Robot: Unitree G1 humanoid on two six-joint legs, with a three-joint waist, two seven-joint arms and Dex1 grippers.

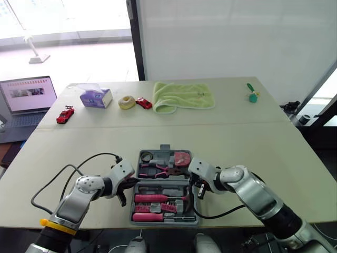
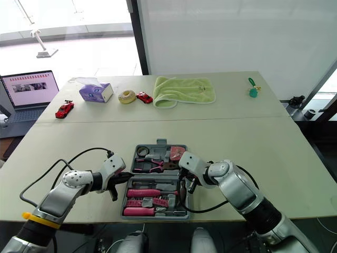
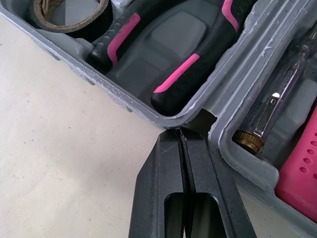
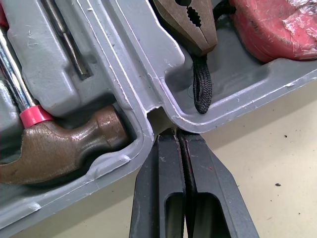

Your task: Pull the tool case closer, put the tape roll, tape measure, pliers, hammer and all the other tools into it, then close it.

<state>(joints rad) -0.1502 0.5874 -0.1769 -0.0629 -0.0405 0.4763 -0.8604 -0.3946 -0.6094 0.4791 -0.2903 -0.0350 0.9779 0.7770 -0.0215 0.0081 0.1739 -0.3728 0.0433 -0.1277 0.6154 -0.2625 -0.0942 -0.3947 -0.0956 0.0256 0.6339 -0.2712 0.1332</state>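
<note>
Fingers [image 3: 166,173] pressed tight together on the left gripper [image 3: 182,136]. In the left wrist view their tip sits right at the hinge notch of the case [image 3: 124,101], touching its rim and gripping nothing. Inside the case, the pliers [image 3: 173,79] are bedded in their slot, the tape roll [image 3: 69,12] is tucked in the corner pocket, and a screwdriver [image 3: 270,106] lies in the other half.

Over to the right wrist view: the right gripper [image 4: 181,139] tells the same story. Its fingers [image 4: 166,173] are together and empty, tip at the notch on the case's opposite side. The hammer [image 4: 54,144] is seated, and the pliers' nose lies beside the red tape measure [image 4: 277,22].

Head views now: the case lies open flat between the two grippers, close in on the table [image 1: 274,153], and every pocket looks filled. Pulling and loading look done, I'd say, and only closing is left. One doubt is a pale ring [image 1: 126,101] well beyond the case, by the tissue box [image 1: 96,97]. Tool or not, can't tell.
</note>
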